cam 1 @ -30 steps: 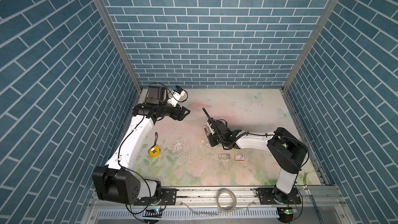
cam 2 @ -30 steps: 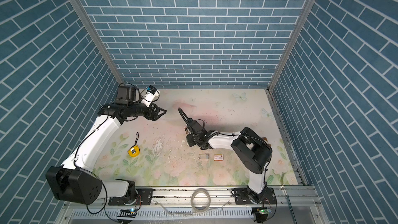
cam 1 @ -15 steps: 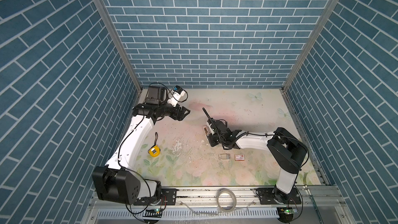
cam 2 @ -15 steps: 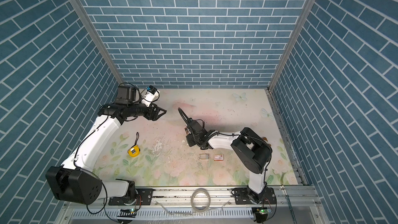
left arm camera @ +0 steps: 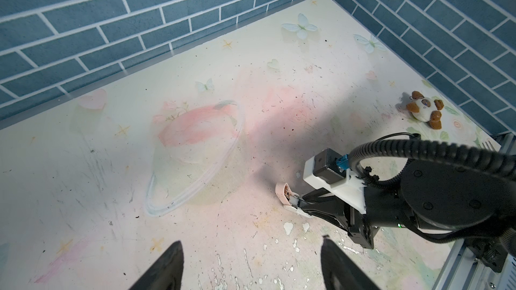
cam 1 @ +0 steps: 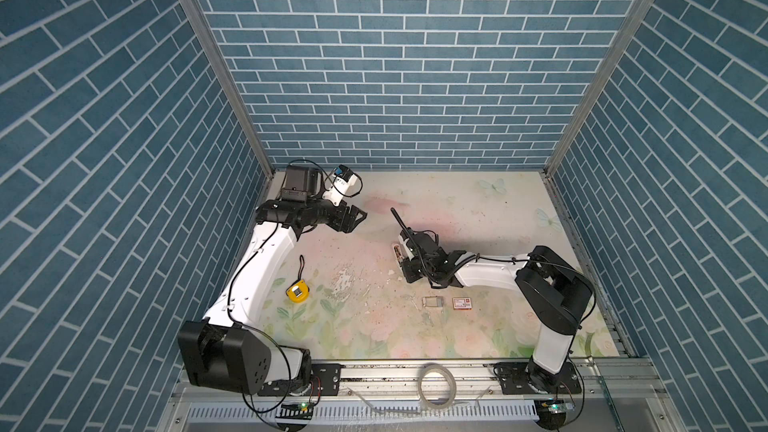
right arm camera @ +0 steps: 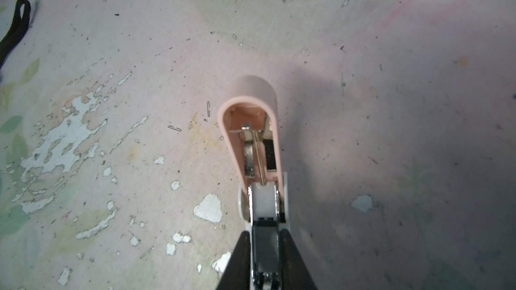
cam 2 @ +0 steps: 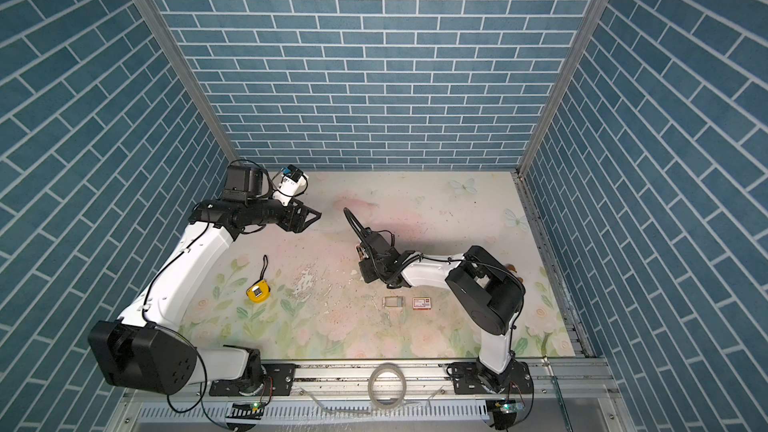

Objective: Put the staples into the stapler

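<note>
The pink stapler (right arm camera: 250, 112) lies on the mat with its lid swung fully open; it also shows in both top views (cam 1: 397, 248) (cam 2: 360, 254) and in the left wrist view (left arm camera: 283, 192). A grey strip of staples (right arm camera: 265, 242) sits along its metal channel. My right gripper (right arm camera: 264, 235) is low over it, shut narrowly with a finger against each long side of the strip. A second flat greyish block that looks like staples (cam 1: 432, 302) lies nearer the front. My left gripper (left arm camera: 251, 242) hangs open and empty at the back left (cam 1: 359, 216).
A red-and-white box (cam 1: 462, 303) lies beside the greyish block. A yellow tape measure (cam 1: 298, 290) with a black strap is on the left. A plush toy (left arm camera: 424, 108) lies near the right wall. A tape roll (cam 1: 436, 382) rests on the front rail. Loose single staples (right arm camera: 174, 128) dot the mat.
</note>
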Controlling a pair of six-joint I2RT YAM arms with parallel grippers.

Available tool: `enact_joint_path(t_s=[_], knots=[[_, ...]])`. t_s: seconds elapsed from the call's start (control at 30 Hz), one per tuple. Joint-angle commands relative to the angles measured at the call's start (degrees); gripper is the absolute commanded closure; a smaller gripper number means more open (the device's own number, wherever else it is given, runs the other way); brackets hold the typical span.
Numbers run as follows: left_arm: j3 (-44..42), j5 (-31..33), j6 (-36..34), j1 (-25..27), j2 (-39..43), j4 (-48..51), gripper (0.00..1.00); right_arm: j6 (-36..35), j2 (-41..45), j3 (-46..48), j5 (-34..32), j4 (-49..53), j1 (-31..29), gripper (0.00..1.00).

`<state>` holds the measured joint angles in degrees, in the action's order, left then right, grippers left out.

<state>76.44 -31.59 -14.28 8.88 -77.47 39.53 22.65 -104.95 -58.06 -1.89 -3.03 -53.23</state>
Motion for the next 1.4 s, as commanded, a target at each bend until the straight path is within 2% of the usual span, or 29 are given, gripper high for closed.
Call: enact_joint_path(t_s=[0.0,0.3,0.7,0.87,1.03,1.17,1.37], knots=[[-0.9,-0.2,0.3,-0.4,1.3,-0.2,0.22,0.3,-0.6,0.4,-0.1,0.5,0.0,0.79],[-0.6,0.6,-0.1,-0.4,1.3,0.2,0.20,-1.4,3.0,-0.7,-1.4,2.1,0.0,0.74],[1.4,2.1,-0.2,-0.4,0.8,1.5,0.19,-2.5,11.1,-2.2,-3.7,8.0,0.1,0.74],[-0.5,2.6,-1.3,-0.4,2.3,1.3,0.20,0.6,19.8,3.5,-5.4,8.5,0.1,0.76],[-1.6,1.3,-1.0,-0.1,2.9,0.2,0.19,4.7,29.6,9.1,-8.2,14.8,0.3,0.77],[-1.1,0.1,-0.5,0.9,2.3,0.1,0.19,10.5,34.2,13.9,-6.0,19.7,0.3,0.78],[-1.6,2.1,-1.9,4.0,4.2,0.2,0.19,17.4,39.2,22.0,-0.7,20.3,0.2,0.77]])
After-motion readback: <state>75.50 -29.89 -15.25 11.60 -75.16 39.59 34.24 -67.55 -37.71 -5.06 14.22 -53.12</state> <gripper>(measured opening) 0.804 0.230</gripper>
